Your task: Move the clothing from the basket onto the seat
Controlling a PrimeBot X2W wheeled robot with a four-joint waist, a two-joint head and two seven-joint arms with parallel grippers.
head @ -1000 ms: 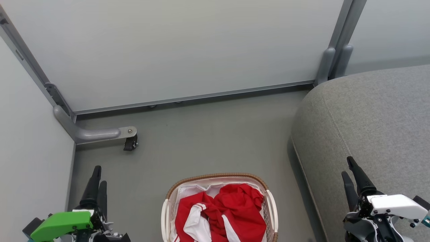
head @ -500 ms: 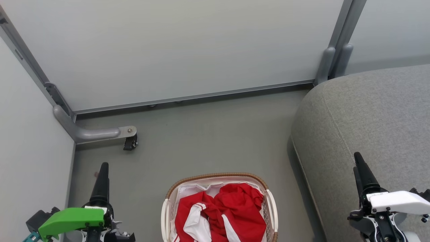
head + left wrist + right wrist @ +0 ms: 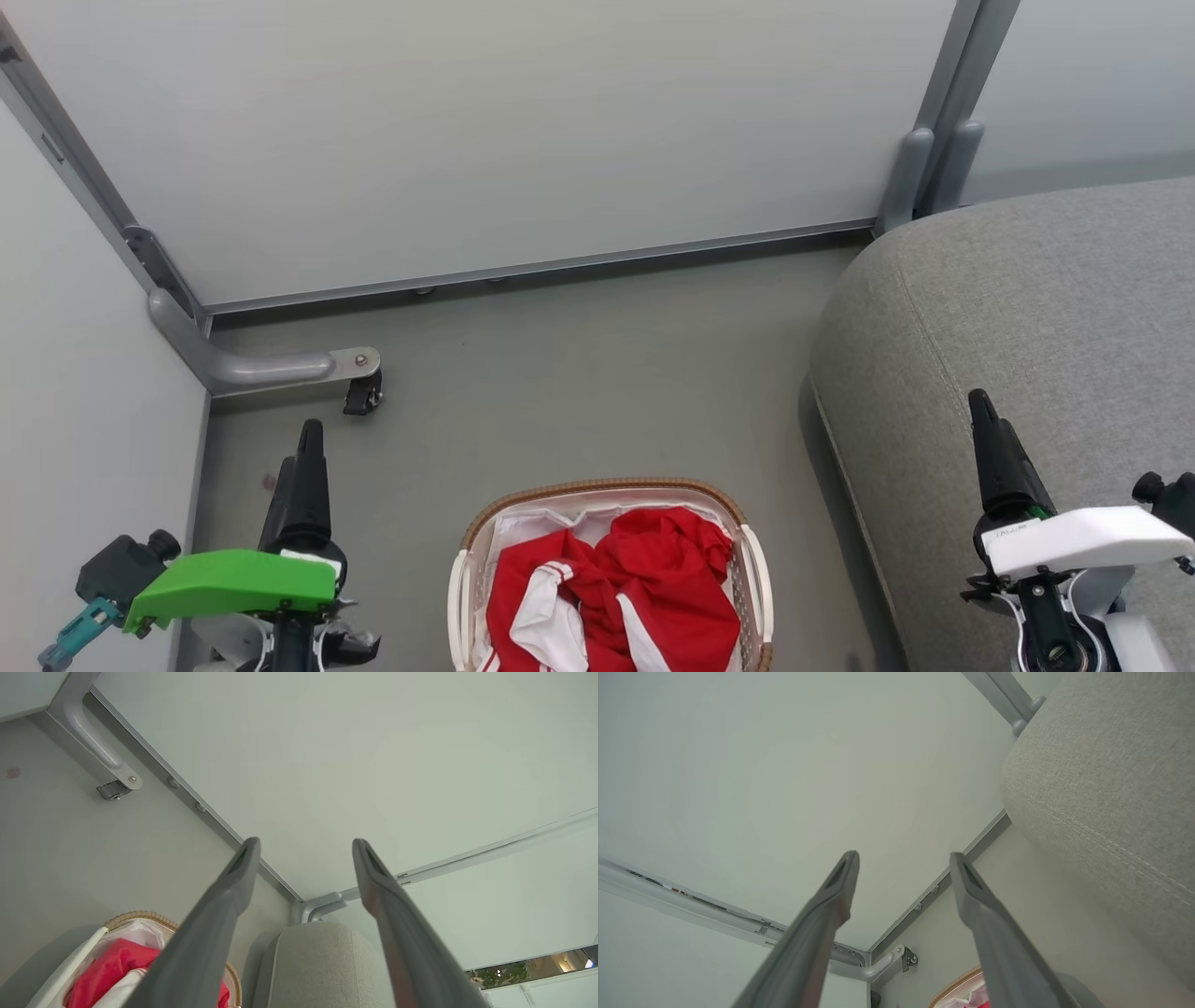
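Presently, clothing (image 3: 644, 579) is found heaped in the basket (image 3: 597, 488).
Basket is placed on the floor (image 3: 560, 373) beside the seat (image 3: 1027, 308); left pincer (image 3: 304, 842) and right pincer (image 3: 903, 855) are held apart, empty.

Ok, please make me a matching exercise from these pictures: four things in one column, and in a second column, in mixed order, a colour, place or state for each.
Column one:
1. clothing
2. basket
3. seat
4. left gripper

Column two:
A. grey, on the robot's right side
B. open, holding nothing
C. red and white, crumpled in a container
D. stands on the floor, brown woven rim

Pairs: 1-C, 2-D, 3-A, 4-B
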